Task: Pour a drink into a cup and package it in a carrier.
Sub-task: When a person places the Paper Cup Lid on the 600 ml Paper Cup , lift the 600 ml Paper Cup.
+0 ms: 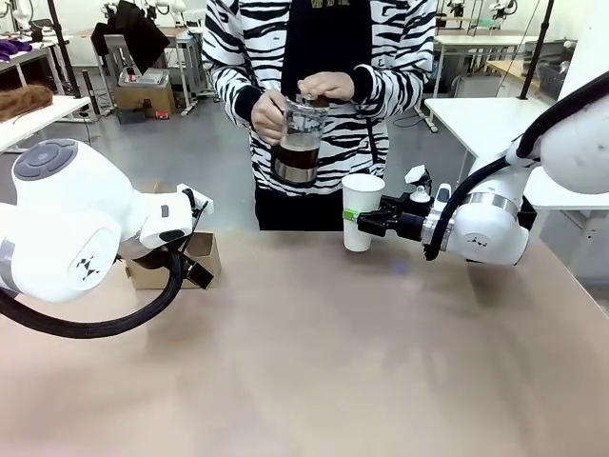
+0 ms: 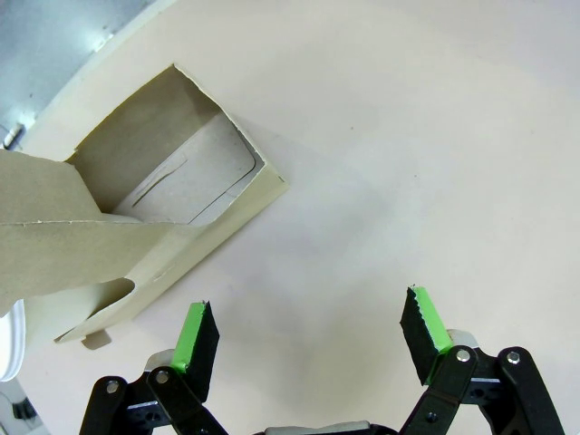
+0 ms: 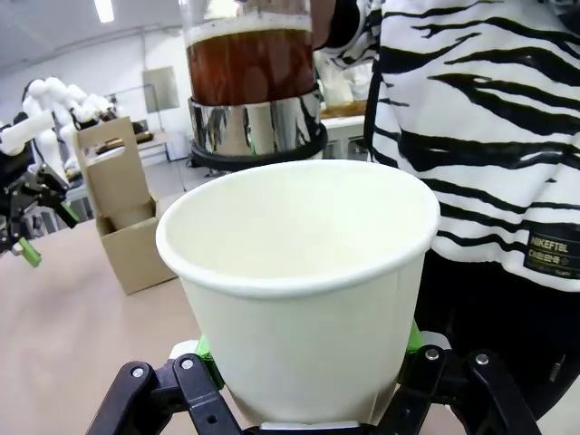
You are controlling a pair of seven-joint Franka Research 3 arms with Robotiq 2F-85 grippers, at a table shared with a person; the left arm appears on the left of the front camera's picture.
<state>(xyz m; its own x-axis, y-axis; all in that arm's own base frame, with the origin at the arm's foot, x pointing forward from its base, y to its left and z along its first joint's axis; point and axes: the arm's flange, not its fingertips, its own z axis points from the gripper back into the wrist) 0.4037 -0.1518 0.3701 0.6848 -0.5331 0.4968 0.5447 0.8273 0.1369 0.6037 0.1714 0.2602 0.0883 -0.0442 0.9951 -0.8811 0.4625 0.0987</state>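
Observation:
A white paper cup point(image 1: 362, 209) stands upright at the table's far edge, with my right gripper point(image 1: 354, 220) shut on its side. The right wrist view looks into the cup point(image 3: 304, 290); nothing lies inside it. Both of the person's hands hold a clear glass jug point(image 1: 299, 141) with dark drink point(image 3: 249, 65) above and left of the cup. The brown cardboard carrier point(image 1: 186, 262) sits at the table's left, partly behind my left arm. My left gripper point(image 2: 313, 340) hovers open just beside the carrier point(image 2: 136, 213), its green pads point(image 2: 194, 333) wide apart over bare table.
The tan table point(image 1: 324, 362) stretches wide between the arms. The person in a zebra-striped top point(image 1: 400, 57) stands at the far edge. A white table point(image 1: 476, 119) stands behind on the right.

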